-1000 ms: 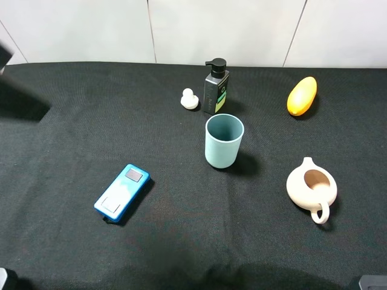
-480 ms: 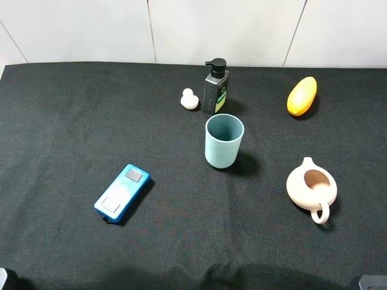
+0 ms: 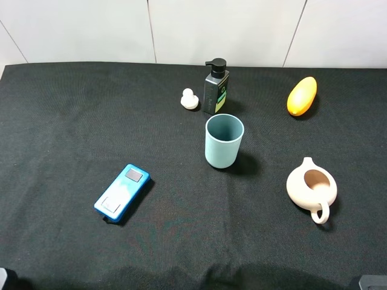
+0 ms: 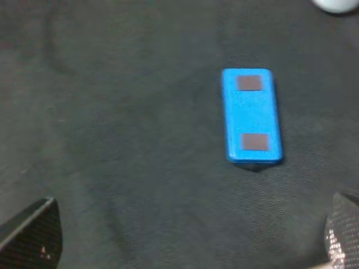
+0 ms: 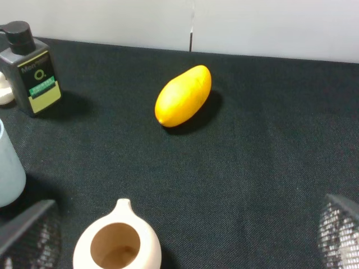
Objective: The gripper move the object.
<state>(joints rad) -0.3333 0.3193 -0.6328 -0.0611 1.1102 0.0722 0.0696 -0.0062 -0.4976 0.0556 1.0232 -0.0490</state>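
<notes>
The black pump bottle with a green-and-white label stands upright at the back middle of the black table; it also shows in the right wrist view. In the exterior view neither gripper reaches over the table. In the left wrist view my left gripper is open and empty, with its fingertips wide apart, well away from the blue device. My right gripper is open and empty, with its fingertips wide apart, far from the bottle.
A teal cup stands just in front of the bottle. A small white knob lies to the bottle's left. A blue flat device lies front left. A mango lies back right. A beige teapot sits front right.
A dark blurred arm at the far left edge of the exterior view one second ago has gone out of view. No object has moved.
</notes>
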